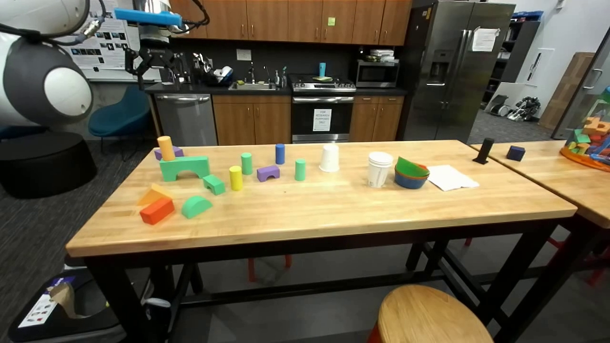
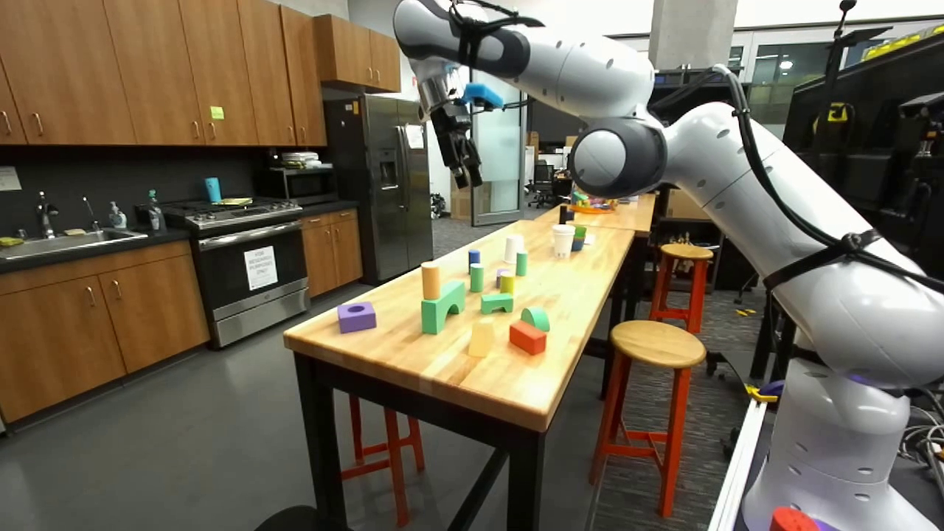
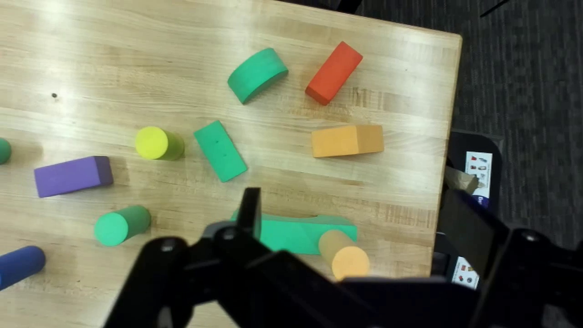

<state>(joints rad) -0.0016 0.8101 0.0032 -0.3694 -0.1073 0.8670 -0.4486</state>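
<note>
Hovering high above the table [image 1: 295,212], the gripper [image 3: 355,214] has its fingers spread wide, with nothing held between them. It touches none of the things below; in both exterior views it hangs in the upper part of the frame, well apart from the tabletop.

Nearest beneath, in the lower middle of the wrist view, the orange cylinder [image 3: 350,262] stands upright on one end of the green arch [image 3: 291,234] — both show between the fingers, though well below them. Higher in that frame lie the orange wedge [image 3: 346,141] and, above it, the red block [image 3: 334,73], with the half-round [image 3: 258,75] near its left side. The small arch [image 3: 221,151] lies left of centre, then the yellow cylinder [image 3: 157,143] and, farther left, the purple arch [image 3: 70,176]. At lower left is the blue cylinder [image 3: 20,266]. In an exterior view the purple block [image 2: 357,321] sits left of the green arch, apart from it.

The step in hand looks like positioning from above, no grip made. Any descent toward the orange cylinder would, I judge, call for wide fingers kept centred around it — a sideways nudge could topple it off its perch.
</note>
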